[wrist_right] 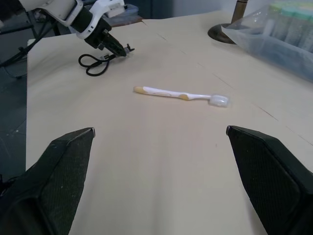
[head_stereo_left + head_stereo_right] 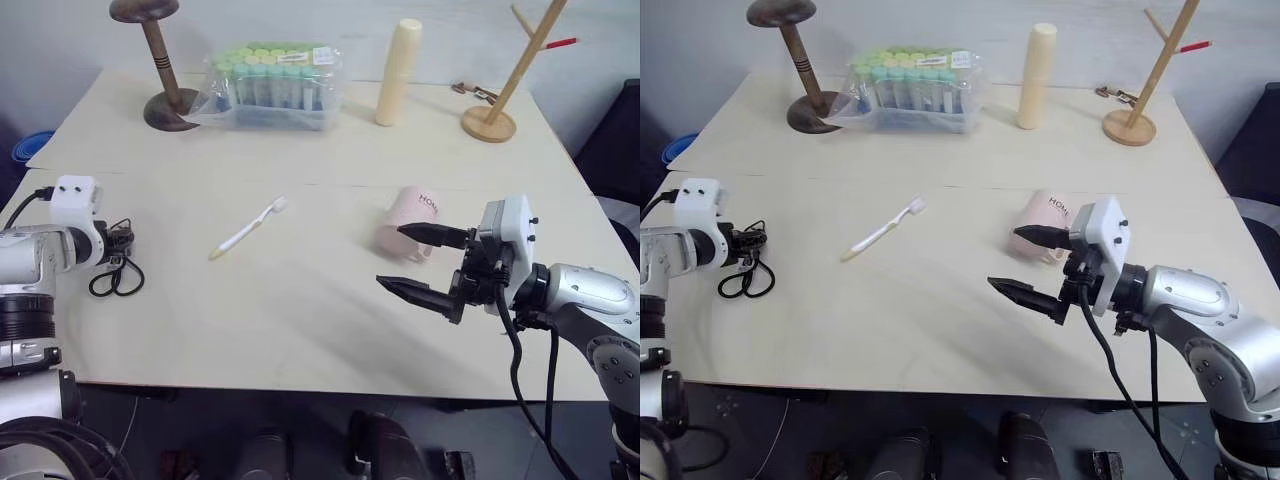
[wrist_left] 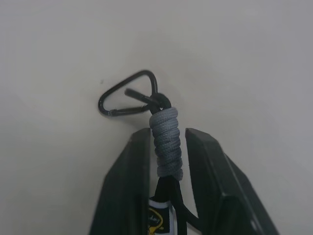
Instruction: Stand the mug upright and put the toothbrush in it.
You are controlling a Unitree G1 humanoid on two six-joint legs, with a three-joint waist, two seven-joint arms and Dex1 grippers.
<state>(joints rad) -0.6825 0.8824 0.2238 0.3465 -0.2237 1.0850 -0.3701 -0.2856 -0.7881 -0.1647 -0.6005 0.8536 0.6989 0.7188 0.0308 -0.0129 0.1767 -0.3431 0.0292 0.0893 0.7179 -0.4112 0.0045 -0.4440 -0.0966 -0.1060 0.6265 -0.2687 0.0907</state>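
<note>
The left gripper [image 2: 122, 240] stood at the table's left edge, its two black fingers [image 3: 131, 171] set narrowly apart on either side of the grey whipping of a black cord loop [image 2: 115, 277]; whether they pinched the cord or merely flanked it could not be determined. A small black carabiner [image 3: 128, 98] lay on the table [image 2: 300, 330] just past the fingertips. Further right, near the middle of the table, the toothbrush [image 2: 247, 229] lay flat and unobstructed, bristle head pointing toward the far side, well apart from everything else. It is judged light, stiff and narrow, liable to roll or skid on the smooth board; a grip across the mid-handle, square to its length, would appear soundest. To its right the mug [image 2: 410, 224] lay on its side, "HOME" lettering facing up, handle toward the near side. It is judged light, rigid plastic with a smooth curved wall, likely to slide or spin if pushed; the rim, or the wall beside the handle, offers the better purchase for tipping it upright. The right gripper [image 2: 420, 262] hung just in front of the mug, jaws spread wide and empty, its upper finger [image 2: 432, 234] crossing the mug's near side in the head views; contact could not be confirmed.
</note>
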